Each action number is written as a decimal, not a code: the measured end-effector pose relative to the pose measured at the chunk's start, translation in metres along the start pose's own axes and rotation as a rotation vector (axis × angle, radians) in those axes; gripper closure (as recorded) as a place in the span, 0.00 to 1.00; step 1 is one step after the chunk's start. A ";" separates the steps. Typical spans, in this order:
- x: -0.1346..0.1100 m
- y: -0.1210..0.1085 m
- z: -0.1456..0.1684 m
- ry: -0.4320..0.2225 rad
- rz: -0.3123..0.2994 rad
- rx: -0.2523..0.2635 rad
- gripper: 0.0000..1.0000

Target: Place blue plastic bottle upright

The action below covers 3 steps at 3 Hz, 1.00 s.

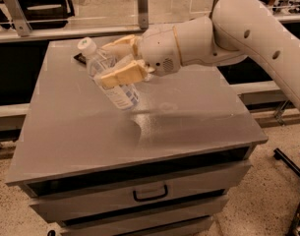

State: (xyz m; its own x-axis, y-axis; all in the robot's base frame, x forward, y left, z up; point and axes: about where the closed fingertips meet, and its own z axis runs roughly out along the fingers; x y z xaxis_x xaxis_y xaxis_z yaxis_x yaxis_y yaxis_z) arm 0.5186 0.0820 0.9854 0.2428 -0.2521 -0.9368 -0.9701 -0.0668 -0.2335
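Observation:
The blue plastic bottle [110, 77] is clear with a pale blue-and-white label and a white cap. It hangs in the air above the grey cabinet top [189, 117], tilted, cap up and to the left. My gripper [117, 60] is shut on the bottle's middle, one tan finger [122, 74] in front of it and one behind. The white arm reaches in from the upper right. The smaller clear bottle is hidden behind the arm.
A small dark object [80, 59] lies on the cabinet top behind the bottle. The cabinet has a front drawer with a handle [150, 193]. A glass railing [139, 6] stands behind the cabinet. A dark stand base [289, 161] sits on the floor at right.

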 end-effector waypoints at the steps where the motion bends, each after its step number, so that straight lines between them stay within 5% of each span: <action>1: -0.006 0.000 -0.009 -0.160 -0.054 -0.056 1.00; 3: 0.012 0.019 0.004 -0.252 0.051 -0.194 1.00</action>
State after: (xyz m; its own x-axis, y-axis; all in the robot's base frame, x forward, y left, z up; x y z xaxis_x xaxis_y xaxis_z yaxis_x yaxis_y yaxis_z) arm 0.5027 0.0817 0.9681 0.1614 -0.0142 -0.9868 -0.9564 -0.2491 -0.1528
